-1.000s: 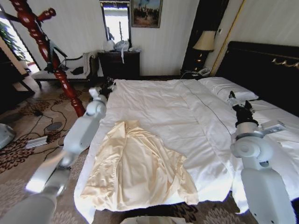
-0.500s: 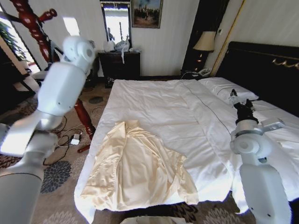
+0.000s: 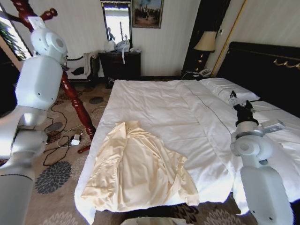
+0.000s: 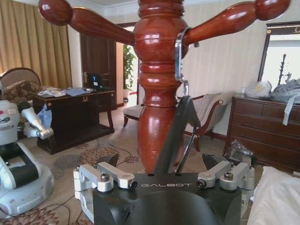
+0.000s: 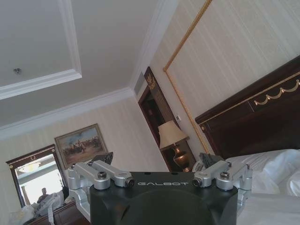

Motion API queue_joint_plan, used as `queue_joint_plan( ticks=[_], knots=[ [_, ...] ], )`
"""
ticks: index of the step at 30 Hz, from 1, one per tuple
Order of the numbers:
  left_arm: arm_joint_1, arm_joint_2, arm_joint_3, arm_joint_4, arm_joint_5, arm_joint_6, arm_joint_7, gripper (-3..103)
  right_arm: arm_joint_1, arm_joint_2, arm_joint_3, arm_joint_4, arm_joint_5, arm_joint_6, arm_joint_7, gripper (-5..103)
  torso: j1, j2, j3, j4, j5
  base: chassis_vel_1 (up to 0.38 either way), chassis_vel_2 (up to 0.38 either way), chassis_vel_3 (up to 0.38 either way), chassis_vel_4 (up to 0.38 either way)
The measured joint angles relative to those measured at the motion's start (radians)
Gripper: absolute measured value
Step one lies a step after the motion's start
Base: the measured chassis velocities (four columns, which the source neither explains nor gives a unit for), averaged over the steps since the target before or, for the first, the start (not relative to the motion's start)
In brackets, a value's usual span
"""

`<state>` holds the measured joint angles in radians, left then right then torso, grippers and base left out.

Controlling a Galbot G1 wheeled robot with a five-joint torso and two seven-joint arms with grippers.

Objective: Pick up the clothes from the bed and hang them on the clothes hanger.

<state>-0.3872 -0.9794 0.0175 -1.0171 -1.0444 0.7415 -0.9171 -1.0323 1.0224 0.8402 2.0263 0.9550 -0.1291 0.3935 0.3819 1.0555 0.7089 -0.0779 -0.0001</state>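
Cream-yellow clothes point(image 3: 138, 169) lay spread flat on the white duvet near the foot corner of the bed point(image 3: 164, 108), collar toward the dresser wall, untouched by either arm. The left gripper point(image 4: 161, 164) was raised well away from the shirt, up beside the clothes hanger point(image 4: 157, 93); its fingers stood apart and held nothing, with the glossy red-brown post just beyond them and the knob-ended pegs angling out above. The right gripper point(image 5: 157, 161) hovered over the far side of the bed, well apart from the shirt, pointing toward the headboard and a lamp point(image 5: 172, 140), its fingers likewise spread and empty
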Motion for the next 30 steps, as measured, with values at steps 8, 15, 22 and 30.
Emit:
queue_joint_plan(
  ticks=[8, 15, 22, 30],
  knots=[
    [-0.01, 0.009, 0.019, 0.025, -0.012, -0.002, 0.035, 100, -0.019, 0.0, 0.016, 0.012, 0.0, -0.007, 0.011, 100, 0.0, 0.0, 0.0, -0.0003, 0.0002, 0.0, 0.0, 0.0, 0.0],
    [-0.003, 0.029, 0.028, 0.011, -0.11, -0.004, 0.072, 85, -0.029, 0.0, 0.025, 0.025, 0.0, -0.01, 0.018, 100, 0.0, 0.0, 0.0, -0.0001, 0.0001, 0.0, 0.0, 0.0, 0.0],
    [0.007, 0.071, 0.042, -0.03, -0.137, -0.005, 0.078, 58, -0.041, -0.006, 0.036, 0.038, 0.004, -0.014, 0.026, 100, 0.0, 0.0, 0.0, 0.0003, 0.0, 0.0, 0.0, 0.0, 0.0],
    [0.025, 0.098, 0.052, -0.076, -0.185, -0.005, 0.075, 32, -0.051, -0.006, 0.043, 0.052, 0.007, -0.019, 0.035, 100, 0.0, 0.0, 0.0, 0.0, 0.0, 0.0, 0.0, 0.0, 0.0]
  ],
)
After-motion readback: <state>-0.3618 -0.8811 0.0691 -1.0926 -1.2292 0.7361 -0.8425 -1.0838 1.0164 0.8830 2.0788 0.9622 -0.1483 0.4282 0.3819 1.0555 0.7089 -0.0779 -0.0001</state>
